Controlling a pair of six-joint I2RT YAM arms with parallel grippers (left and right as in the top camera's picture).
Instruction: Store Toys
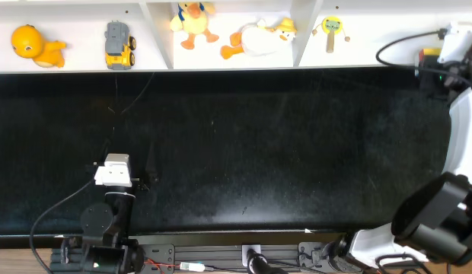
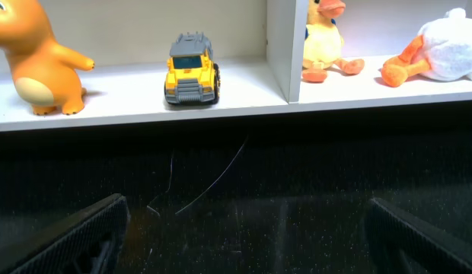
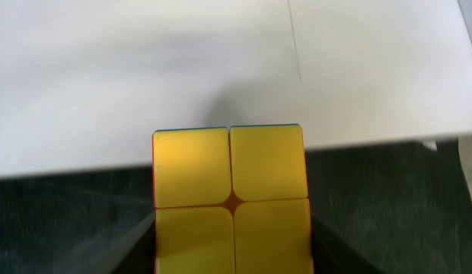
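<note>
My right gripper [image 3: 232, 242] is shut on a cube [image 3: 230, 194] with a yellow four-tile face, held at the front edge of the white shelf [image 3: 221, 68]. From above, the cube [image 1: 429, 54] is at the shelf's far right end. The shelf [image 1: 236, 61] holds an orange figure [image 1: 35, 44], a yellow truck [image 1: 119, 44], a yellow duck plush [image 1: 193, 21], a white duck plush [image 1: 259, 38] and a small yellow-green toy [image 1: 331, 32]. My left gripper [image 2: 245, 207] is open and empty over the black mat, facing the truck [image 2: 192, 68] and the orange figure [image 2: 34, 61].
White dividers [image 2: 285, 46] split the shelf into compartments. The black mat [image 1: 259, 152] covers the table in front of the shelf. A black cable [image 1: 400, 46] loops near the right arm. The left arm's wrist [image 1: 114, 171] sits low at the left.
</note>
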